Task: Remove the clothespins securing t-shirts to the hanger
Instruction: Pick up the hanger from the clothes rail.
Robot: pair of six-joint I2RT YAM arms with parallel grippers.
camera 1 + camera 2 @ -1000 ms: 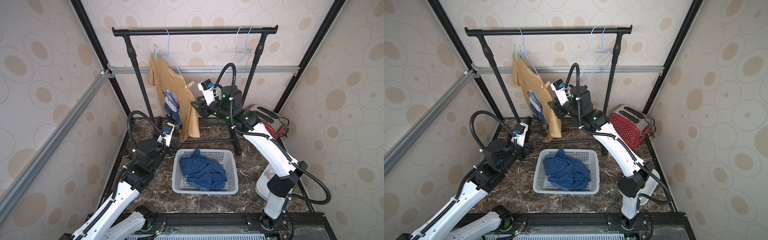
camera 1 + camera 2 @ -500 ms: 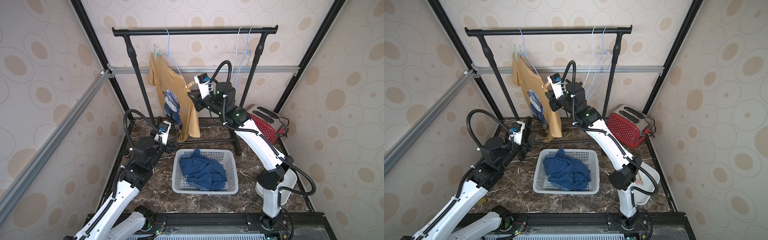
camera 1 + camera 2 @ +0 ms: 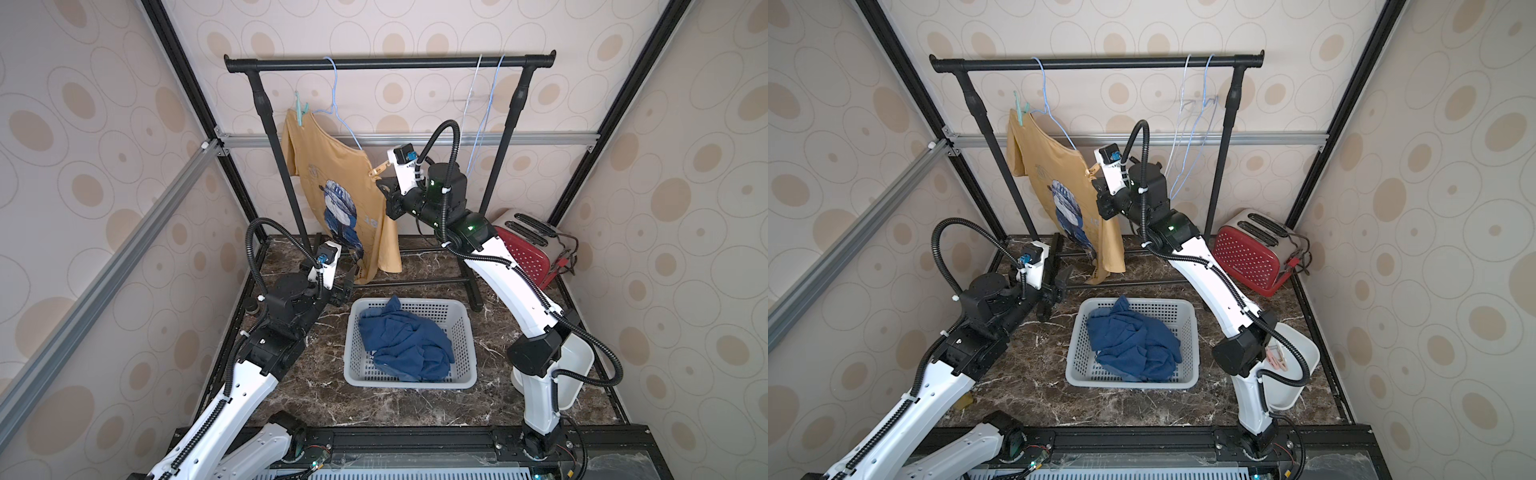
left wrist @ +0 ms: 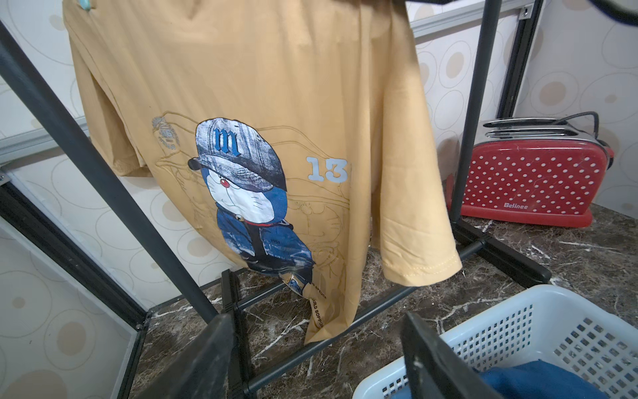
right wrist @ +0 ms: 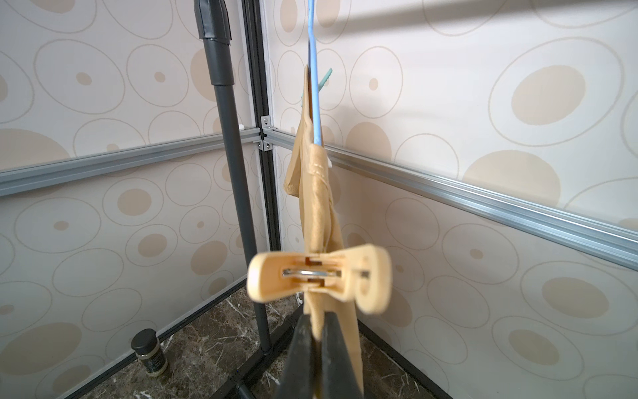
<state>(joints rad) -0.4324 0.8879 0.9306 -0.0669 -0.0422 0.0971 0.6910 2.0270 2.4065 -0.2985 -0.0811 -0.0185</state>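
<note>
Grip check, right side: right end effector point(image 5: 316, 328) is clenched on a fold of the mustard t-shirt point(image 5: 319, 214), not on the tan clothespin point(image 5: 319, 276). That pin sits just past the fingertips, higher on the same fold, biting the cloth at the low shoulder of the blue hanger point(image 3: 338, 114). Likely a low catch. Better approach, as I judge it: let go of the cloth, rise to the pin's flared tails and pinch both squarely so its mouth opens, then draw straight off without dragging the shirt down the tilted wire. Teal clothespin point(image 3: 300, 109) holds the high shoulder, well apart. Left end effector point(image 4: 317, 321) stands released and empty, low by the shirt hem. It is beside the basket point(image 3: 409, 302) that holds the blue t-shirt point(image 3: 403, 340) on the worktop point(image 3: 316, 386).
</note>
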